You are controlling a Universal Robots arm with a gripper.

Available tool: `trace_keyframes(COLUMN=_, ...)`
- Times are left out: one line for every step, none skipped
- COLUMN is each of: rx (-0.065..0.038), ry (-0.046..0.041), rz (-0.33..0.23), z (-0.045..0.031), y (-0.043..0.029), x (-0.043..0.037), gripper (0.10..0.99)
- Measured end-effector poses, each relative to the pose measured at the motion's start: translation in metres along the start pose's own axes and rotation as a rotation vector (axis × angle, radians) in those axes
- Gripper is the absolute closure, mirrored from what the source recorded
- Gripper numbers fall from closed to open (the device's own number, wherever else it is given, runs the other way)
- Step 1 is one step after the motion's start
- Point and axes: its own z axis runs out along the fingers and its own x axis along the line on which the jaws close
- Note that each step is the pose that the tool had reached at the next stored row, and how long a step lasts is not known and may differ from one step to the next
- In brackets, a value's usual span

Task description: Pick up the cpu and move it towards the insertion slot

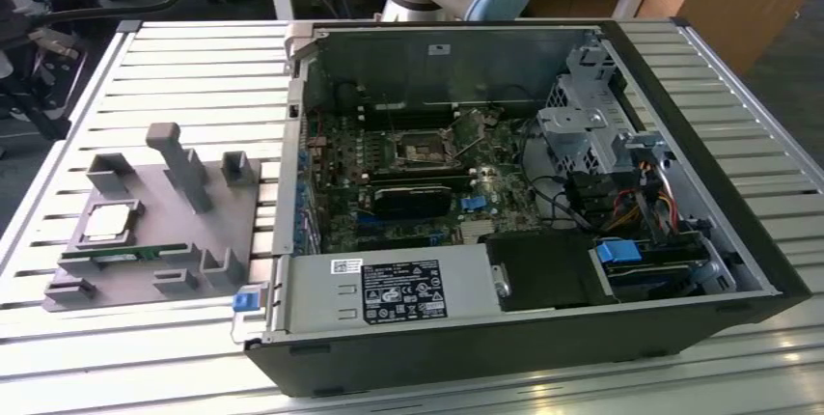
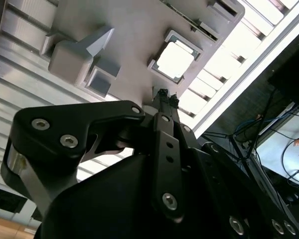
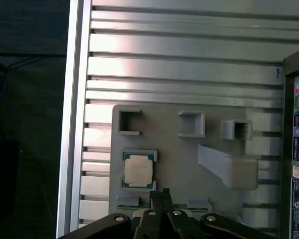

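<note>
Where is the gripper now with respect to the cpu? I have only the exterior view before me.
Observer: In the first wrist view the gripper points down at the grey holder plate. Its tips are beside the cpu, not over it.
Operator: Are the fingers open for a grasp?
Observer: No. In both wrist views the fingers are shut together, with nothing between them.
Operator: Does it touch the plate?
Observer: It seems not. In the second wrist view the tips look well clear of the plate.
</note>
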Motion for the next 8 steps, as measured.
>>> trace_keyframes(rx=0.0, ry=-0.0001, rz=0.0, z=0.001, y=-0.0002, x=0.001, gripper=0.98)
trace_keyframes(rx=0.0, ry=-0.0001, rz=-0.001, z=0.0019, y=-0.0006, x=0.0019, gripper=0.98)
trace_keyframes(rx=0.0, ry=-0.0003, rz=-0.001, z=0.0028, y=-0.0009, x=0.0025, gripper=0.98)
trace_keyframes(rx=0.0, ry=-0.0006, rz=-0.001, z=0.0037, y=-0.0012, x=0.0026, gripper=0.98)
trace_keyframes(rx=0.0, ry=-0.0003, rz=-0.001, z=0.0045, y=-0.0016, x=0.0028, gripper=0.98)
trace_keyframes(rx=0.0, ry=-0.0002, rz=-0.001, z=0.0056, y=-0.0021, x=0.003, gripper=0.98)
trace_keyframes(rx=0.0, ry=-0.0001, rz=-0.001, z=0.0067, y=-0.0028, x=0.0034, gripper=0.98)
trace_keyframes(rx=0.0, ry=-0.0002, rz=-0.001, z=0.0079, y=-0.0035, x=0.0039, gripper=0.973)
